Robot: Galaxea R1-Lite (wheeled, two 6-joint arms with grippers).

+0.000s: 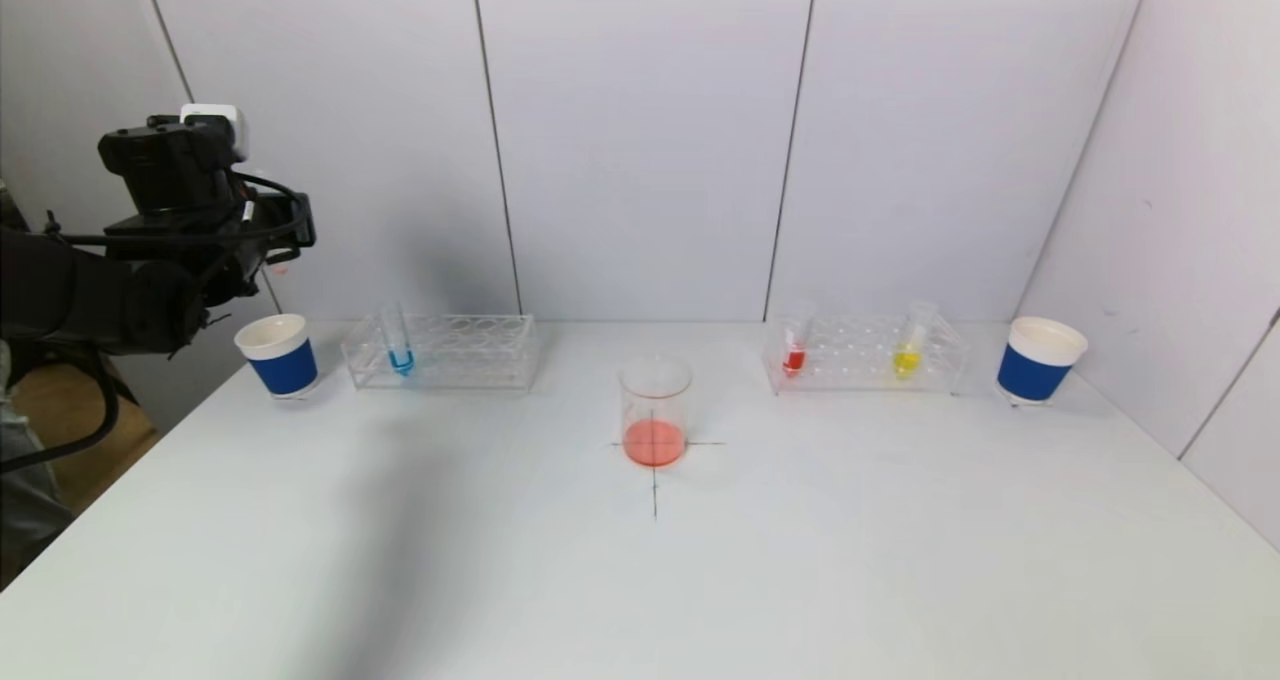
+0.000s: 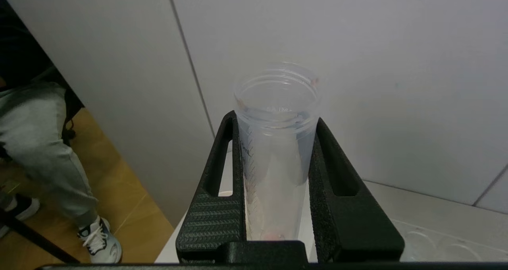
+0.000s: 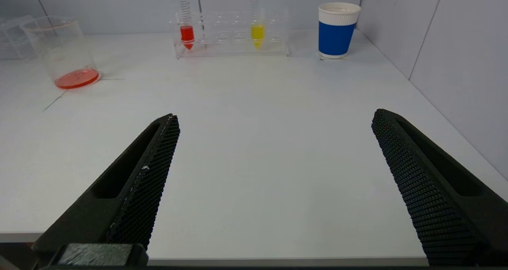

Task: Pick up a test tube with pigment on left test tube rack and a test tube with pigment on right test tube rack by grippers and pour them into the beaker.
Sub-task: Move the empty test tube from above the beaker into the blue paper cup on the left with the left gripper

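At the far left, the left gripper [image 2: 278, 174] hangs raised above the table's left edge, near a blue-banded paper cup [image 1: 279, 355], its jaws clamped on a clear test tube [image 2: 276, 143] that looks nearly empty (only a faint pinkish trace shows at its bottom end in the left wrist view). Just right of that cup stands the left test tube rack [image 1: 445, 352], holding one tube of blue pigment [image 1: 400, 355] at its left end. At the centre of the white table [image 1: 640, 580], the beaker [image 1: 655, 412] sits on a drawn cross mark with a shallow layer of orange-red liquid in its base. Further right, the right test tube rack [image 1: 865, 355] carries a tube of red pigment [image 1: 795, 352] at its left end and a tube of yellow pigment [image 1: 910, 350] toward its right. A second blue-banded cup [image 1: 1038, 360] stands just beyond that rack. The right gripper [image 3: 274, 143], out of the head view, hovers well above the table's near edge with its jaws spread wide and holding nothing.
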